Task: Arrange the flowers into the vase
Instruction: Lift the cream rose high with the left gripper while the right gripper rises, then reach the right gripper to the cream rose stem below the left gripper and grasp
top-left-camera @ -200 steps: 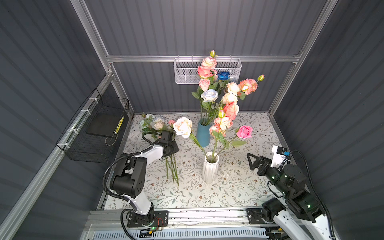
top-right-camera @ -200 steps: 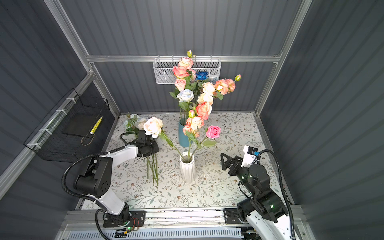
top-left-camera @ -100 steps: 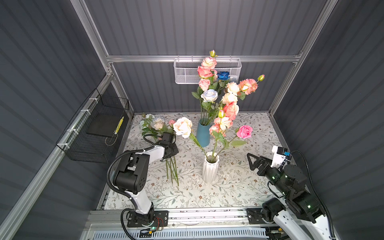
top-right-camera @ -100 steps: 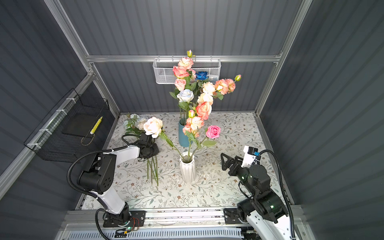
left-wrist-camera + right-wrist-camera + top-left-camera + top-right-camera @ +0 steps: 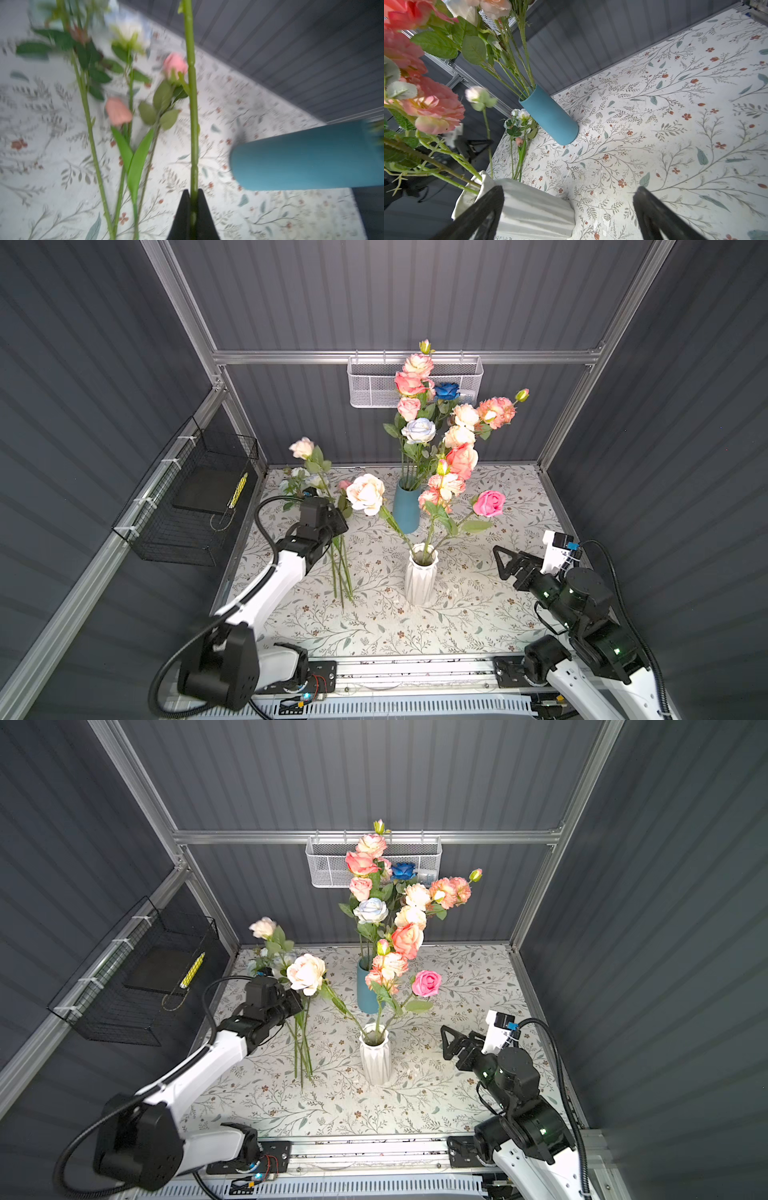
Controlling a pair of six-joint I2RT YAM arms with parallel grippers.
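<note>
The white ribbed vase stands mid-table and holds a cream rose, a pink rose and a peach spray. My left gripper is shut on one green stem. Its pale peach bloom stands raised near the back left corner. Other loose flowers lie on the table under that arm. My right gripper is open and empty, right of the white vase.
A blue vase full of flowers stands behind the white one. A white mesh basket hangs on the back wall and a black wire basket on the left wall. Metal posts frame the floral-print table.
My left gripper has closed on a stem and lifted it, so its pale bloom has risen off the table. The right arm has not moved.
</note>
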